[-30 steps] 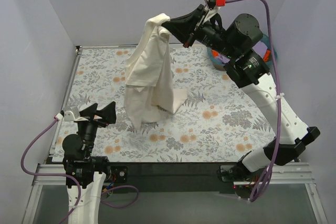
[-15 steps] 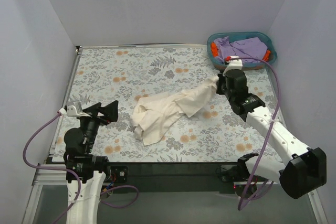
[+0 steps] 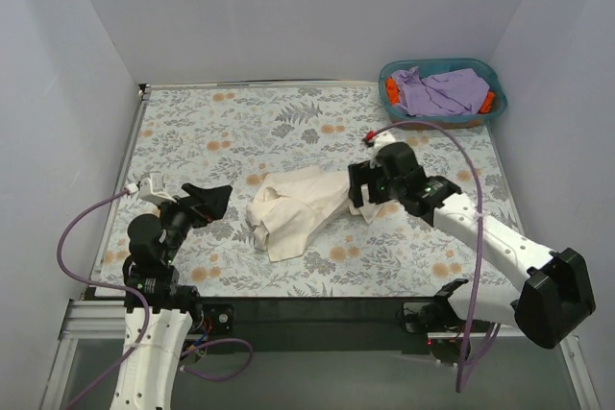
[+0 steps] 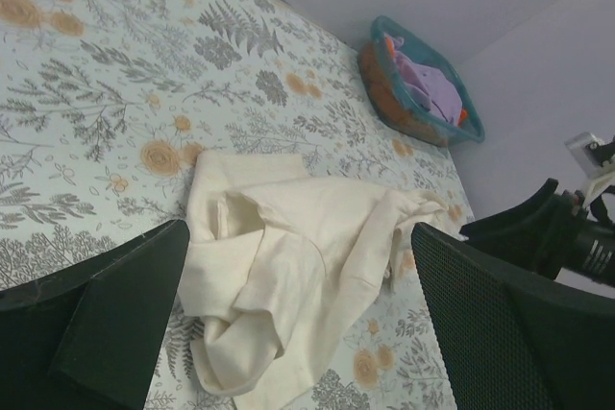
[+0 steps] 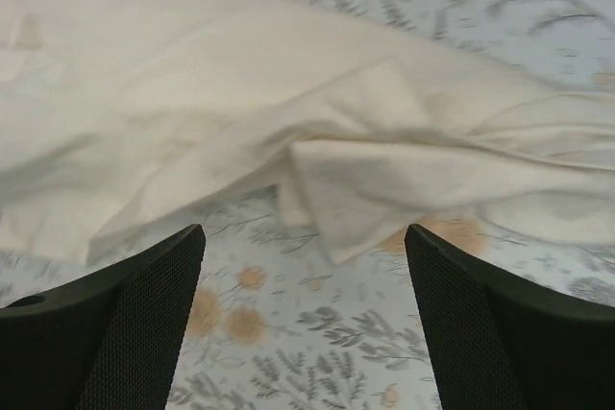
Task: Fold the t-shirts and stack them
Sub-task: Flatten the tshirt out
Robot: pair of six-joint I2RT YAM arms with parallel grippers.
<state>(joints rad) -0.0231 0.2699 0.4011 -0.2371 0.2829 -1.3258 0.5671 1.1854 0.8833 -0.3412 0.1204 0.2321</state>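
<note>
**A:** The right gripper (image 3: 359,186) has swung down from high at the far side. A second ago it dangled the cream t-shirt (image 3: 293,213) in the air; now the shirt lies crumpled on the table (image 3: 192,132), mid-width and toward the near edge.

**B:** Is it gripped at all now?

**A:** No. The right jaws stand spread just over the shirt's right end, pinching nothing. The left gripper (image 3: 213,201) hovers just left of the cloth, jaws wide and empty.

**B:** Which step, then?

**A:** Laying out, I'd say: the shirt is down but bunched, not flat. The lavender t-shirt (image 3: 437,91) and an orange-red garment (image 3: 391,93) wait in the teal basket (image 3: 437,62), far right.

**B:** And next?

**A:** Probably each gripper takes one edge and draws it outward. The layers overlap, so the pinch should catch a single hem, not a wad.
</note>
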